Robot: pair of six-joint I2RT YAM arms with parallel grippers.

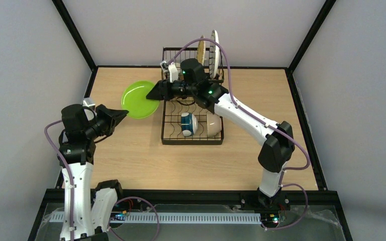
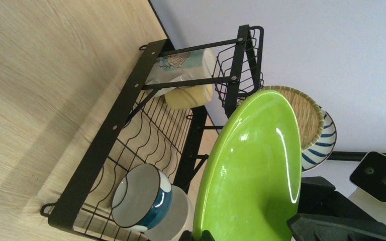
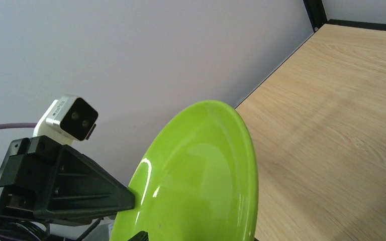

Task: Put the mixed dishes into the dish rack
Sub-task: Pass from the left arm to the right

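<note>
Lime-green small plate (image 1: 139,99) above the table (image 1: 130,150), at 9 o'clock of the dish rack (image 1: 191,142), clenched at the rim by left end effector (image 1: 124,112), right end effector (image 1: 150,95) open at the opposite rim. Blue-white bowl (image 1: 187,124), white bowl (image 1: 212,124) at rack's 6 o'clock. Beige mug (image 2: 181,63), yellow mug (image 2: 188,96): left wrist view only, overhead hidden by right arm (image 1: 246,118).

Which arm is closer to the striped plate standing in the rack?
Right. Its end effector is at the rack's left side, near the striped plate; the left end effector is farther left, beyond the green plate.
</note>
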